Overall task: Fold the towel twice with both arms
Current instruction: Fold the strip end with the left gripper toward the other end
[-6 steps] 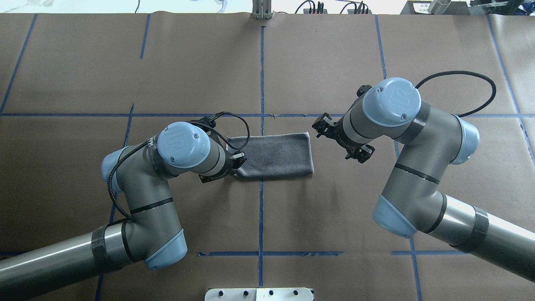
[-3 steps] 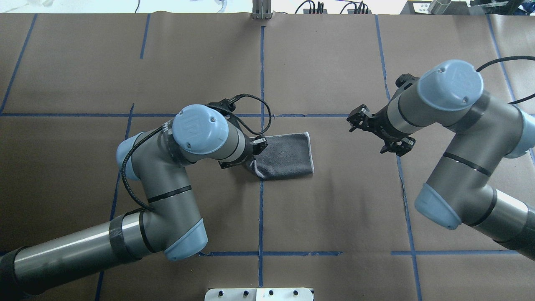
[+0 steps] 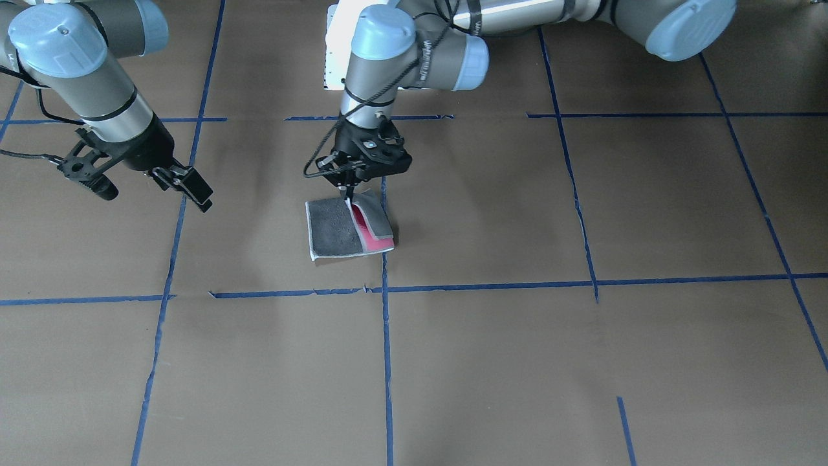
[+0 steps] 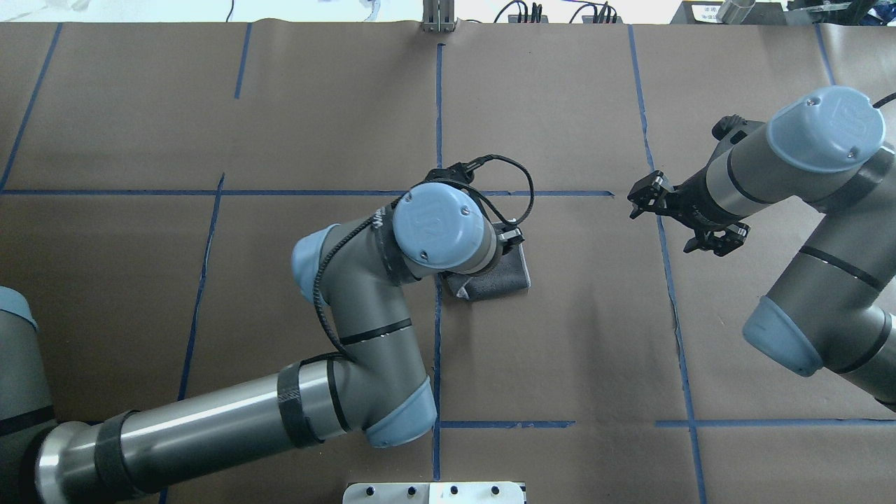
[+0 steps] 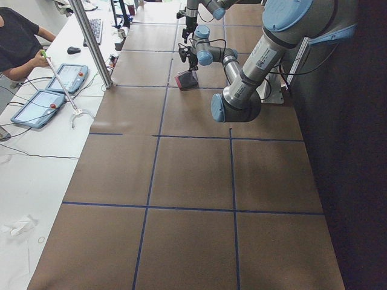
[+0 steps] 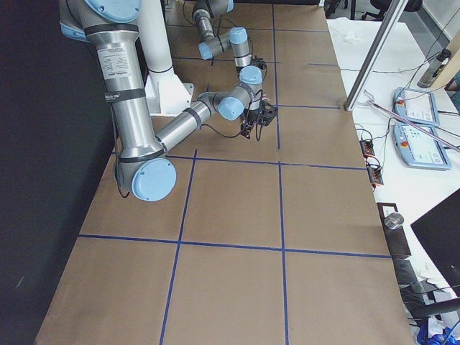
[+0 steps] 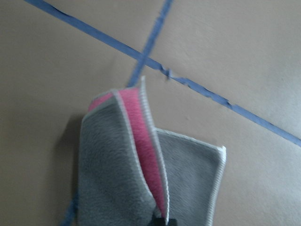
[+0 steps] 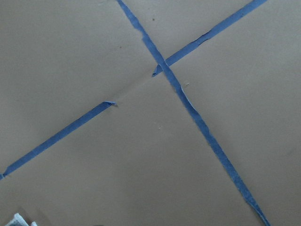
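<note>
The towel (image 3: 336,230) lies on the brown table near its middle, grey face up, with its pink face (image 3: 370,237) showing where one end is lifted. My left gripper (image 3: 349,191) is shut on that lifted end and holds it above the flat part. The left wrist view shows the raised grey flap (image 7: 113,174), the pink strip (image 7: 141,136) and the gripper's tips (image 7: 162,221) at the bottom edge. From overhead the left wrist covers most of the towel (image 4: 504,278). My right gripper (image 3: 187,184) is open, empty and well away from the towel, also in the overhead view (image 4: 644,197).
Blue tape lines (image 4: 437,140) grid the brown paper table. A white base plate (image 4: 434,492) sits at the near edge. A metal post (image 5: 91,42), tablets (image 5: 45,90) and an operator (image 5: 15,42) are beyond the far edge.
My left gripper has carried the towel's left end up and to the right over the rest, shortening its footprint. My right arm has drawn back to the right, empty.
</note>
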